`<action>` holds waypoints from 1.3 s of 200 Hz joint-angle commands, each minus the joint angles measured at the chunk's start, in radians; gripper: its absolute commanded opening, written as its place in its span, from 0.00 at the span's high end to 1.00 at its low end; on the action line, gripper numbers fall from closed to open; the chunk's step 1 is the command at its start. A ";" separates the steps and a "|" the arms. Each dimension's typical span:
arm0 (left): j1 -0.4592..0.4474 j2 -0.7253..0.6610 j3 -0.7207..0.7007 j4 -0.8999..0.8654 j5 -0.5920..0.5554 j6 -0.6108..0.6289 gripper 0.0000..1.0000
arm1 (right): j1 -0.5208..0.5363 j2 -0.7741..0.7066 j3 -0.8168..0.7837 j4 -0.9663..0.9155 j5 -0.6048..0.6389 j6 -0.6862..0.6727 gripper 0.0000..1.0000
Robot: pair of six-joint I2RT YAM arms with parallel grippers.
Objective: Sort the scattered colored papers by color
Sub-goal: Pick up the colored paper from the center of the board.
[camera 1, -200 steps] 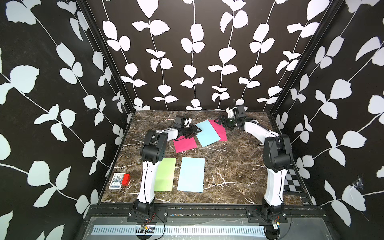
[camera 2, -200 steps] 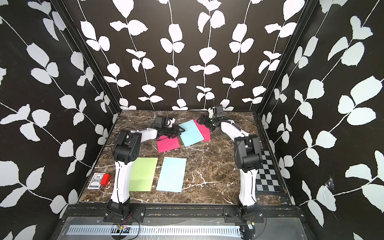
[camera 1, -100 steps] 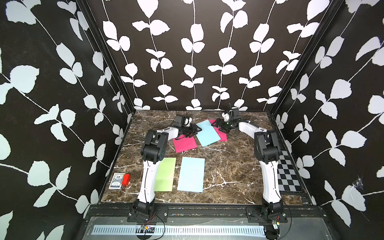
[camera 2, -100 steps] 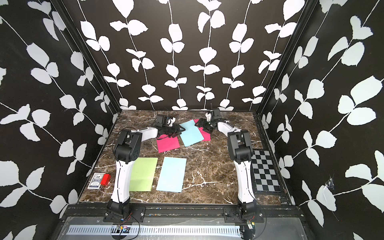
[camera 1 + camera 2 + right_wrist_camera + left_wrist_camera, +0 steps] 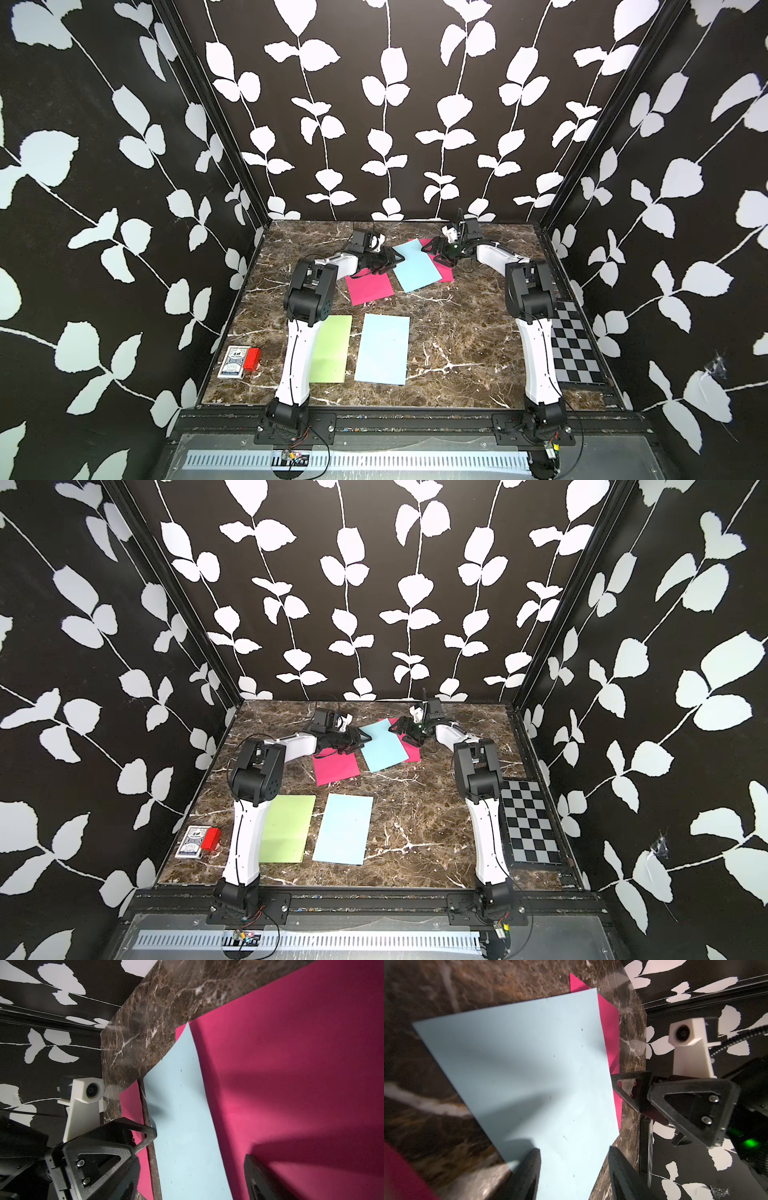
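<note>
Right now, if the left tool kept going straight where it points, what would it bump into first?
The far pale blue paper: the left tool straddles its edge, jaws open. It may push it or slide over; height is unclear.

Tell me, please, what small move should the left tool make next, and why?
Probably close the left tool on the edge of the far blue sheet. Its jaws stand open astride that edge, and the sheet covers part of a pink sheet, so it must come off first. The right tool is open above the pink sheet.
</note>
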 commanded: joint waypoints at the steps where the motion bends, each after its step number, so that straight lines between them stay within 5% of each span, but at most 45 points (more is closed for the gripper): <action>1: 0.000 0.025 0.021 -0.057 0.000 0.026 0.45 | 0.002 0.040 0.041 0.028 -0.056 0.022 0.24; 152: 0.000 0.092 0.121 -0.100 0.022 0.050 0.43 | 0.011 -0.004 -0.057 0.045 -0.114 -0.004 0.72; 202: 0.000 0.097 0.154 -0.112 0.033 0.060 0.43 | 0.011 -0.053 -0.117 0.071 -0.123 -0.003 1.00; 260: 0.005 -0.042 0.071 0.034 0.060 0.063 0.38 | 0.012 -0.143 -0.214 0.221 -0.150 0.070 1.00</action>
